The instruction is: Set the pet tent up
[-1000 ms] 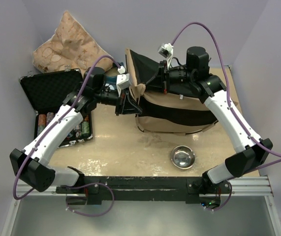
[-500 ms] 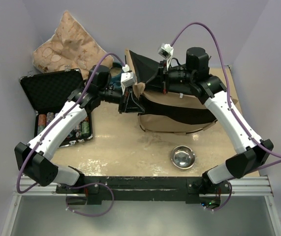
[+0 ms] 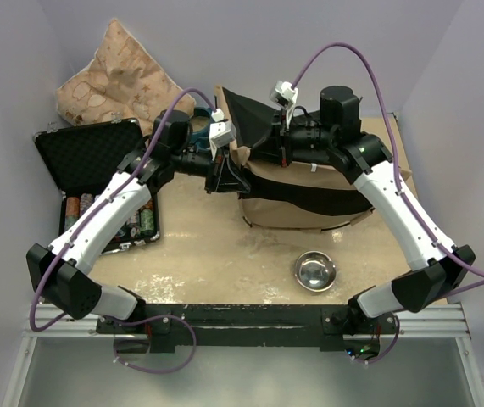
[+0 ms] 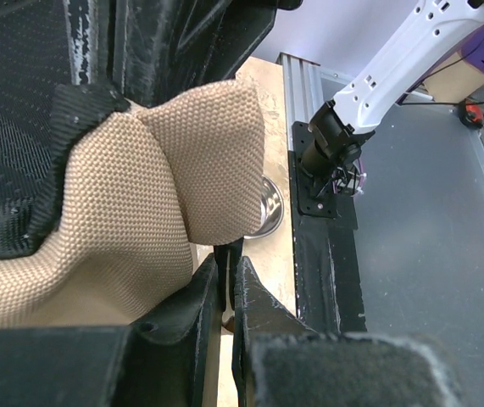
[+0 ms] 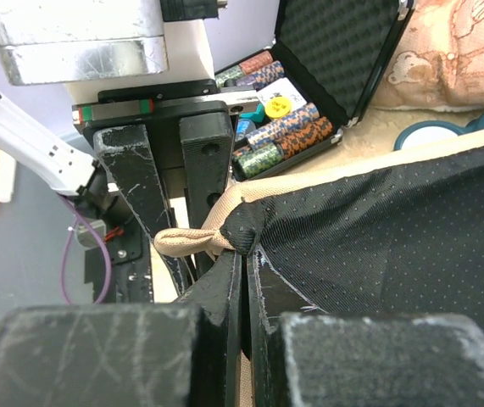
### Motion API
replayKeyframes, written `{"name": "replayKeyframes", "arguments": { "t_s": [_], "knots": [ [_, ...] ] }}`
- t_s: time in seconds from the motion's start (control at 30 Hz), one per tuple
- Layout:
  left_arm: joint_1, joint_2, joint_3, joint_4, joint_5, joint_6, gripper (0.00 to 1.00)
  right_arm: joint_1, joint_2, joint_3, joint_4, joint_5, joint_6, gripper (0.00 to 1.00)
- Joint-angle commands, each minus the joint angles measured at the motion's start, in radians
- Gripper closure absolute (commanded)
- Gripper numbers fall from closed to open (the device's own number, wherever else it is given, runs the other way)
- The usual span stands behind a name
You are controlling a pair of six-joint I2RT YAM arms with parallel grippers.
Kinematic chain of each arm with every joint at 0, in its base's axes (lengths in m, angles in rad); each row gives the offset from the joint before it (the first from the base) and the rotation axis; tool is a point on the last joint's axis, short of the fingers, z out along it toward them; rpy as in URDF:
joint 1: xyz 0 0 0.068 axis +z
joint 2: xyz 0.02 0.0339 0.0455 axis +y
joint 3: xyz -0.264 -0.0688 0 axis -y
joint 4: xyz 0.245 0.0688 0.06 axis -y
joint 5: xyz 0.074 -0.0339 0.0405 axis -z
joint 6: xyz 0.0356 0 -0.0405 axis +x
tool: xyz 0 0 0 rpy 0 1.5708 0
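The table (image 3: 216, 254) lies open near the bowl (image 3: 315, 271); pet tent (image 3: 292, 217) and chip case (image 3: 80, 157) block farther back.

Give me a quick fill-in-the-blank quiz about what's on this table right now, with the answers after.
1. The left claw and the right claw are both ____ on the tan fabric pet tent.
2. The open black foam-lined case holds rows of poker ____.
3. The tan bear-patterned pillow is propped in the far ____ corner, behind the case.
4. The small round metal bowl is ____.
Missing words: shut; chips; left; empty.
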Motion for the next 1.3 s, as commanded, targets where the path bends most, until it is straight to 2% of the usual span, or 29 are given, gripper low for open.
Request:
{"name": "replayKeyframes", "arguments": {
  "t_s": [0.0, 0.4, 0.63, 0.87, 1.0, 1.27],
  "knots": [
    [-0.004, 0.015, 0.040, -0.027, -0.058, -0.029, 1.00, 0.021, -0.043, -0.003, -0.014, -0.043, -0.051, 1.00],
    [-0.010, 0.037, 0.063, -0.035, -0.050, -0.028, 1.00, 0.067, -0.052, 0.007, -0.123, 0.052, -0.206, 1.00],
    [-0.030, 0.037, 0.026, -0.027, -0.055, -0.035, 1.00, 0.086, -0.027, 0.081, -0.192, 0.086, -0.299, 1.00],
    [-0.030, 0.045, 0.055, -0.016, -0.065, -0.035, 1.00, 0.144, -0.037, 0.092, -0.277, 0.219, -0.451, 1.00],
    [-0.028, 0.048, 0.051, -0.012, -0.067, -0.087, 1.00, 0.159, -0.037, 0.116, -0.304, 0.276, -0.511, 1.00],
    [-0.030, 0.009, 0.012, 0.074, -0.087, -0.166, 1.00, 0.251, -0.030, 0.126, -0.331, 0.405, -0.551, 1.00]
  ]
}}
